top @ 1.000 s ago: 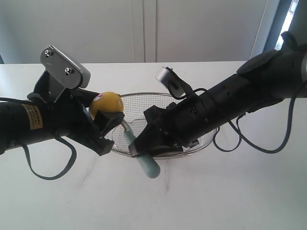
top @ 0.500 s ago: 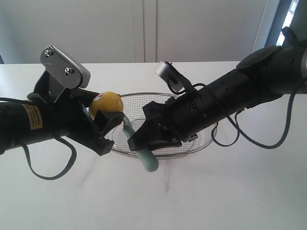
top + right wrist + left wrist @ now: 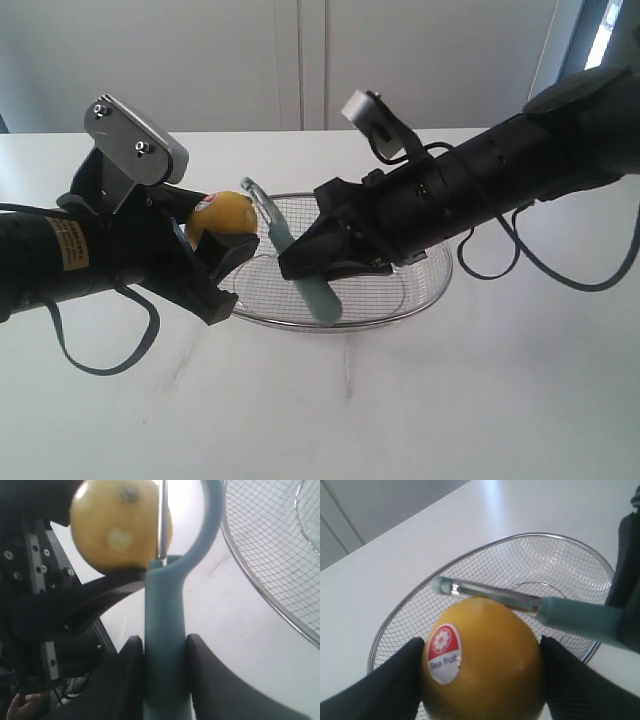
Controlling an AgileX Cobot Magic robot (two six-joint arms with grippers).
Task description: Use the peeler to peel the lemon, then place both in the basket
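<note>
The yellow lemon (image 3: 226, 214) (image 3: 485, 660) (image 3: 120, 525), with a red-and-white sticker, is held above the table by my left gripper (image 3: 222, 245) (image 3: 481, 680), which is shut on its two sides. My right gripper (image 3: 305, 268) (image 3: 164, 652) is shut on the teal handle of the peeler (image 3: 300, 268) (image 3: 570, 617) (image 3: 164, 645). The peeler's metal blade lies against the lemon's far side. The silver wire basket (image 3: 420, 300) (image 3: 570, 542) (image 3: 270, 555) sits on the white table below and behind both.
The white table (image 3: 450, 400) stretches out around the basket. A white wall or cabinet front (image 3: 300, 60) closes the back. The right arm's black cables (image 3: 520, 290) hang down beside the basket.
My right gripper has risen and moved right, swinging the peeler upward so that its blade now lies against the lemon's side. The left arm and the lemon have stayed still.
</note>
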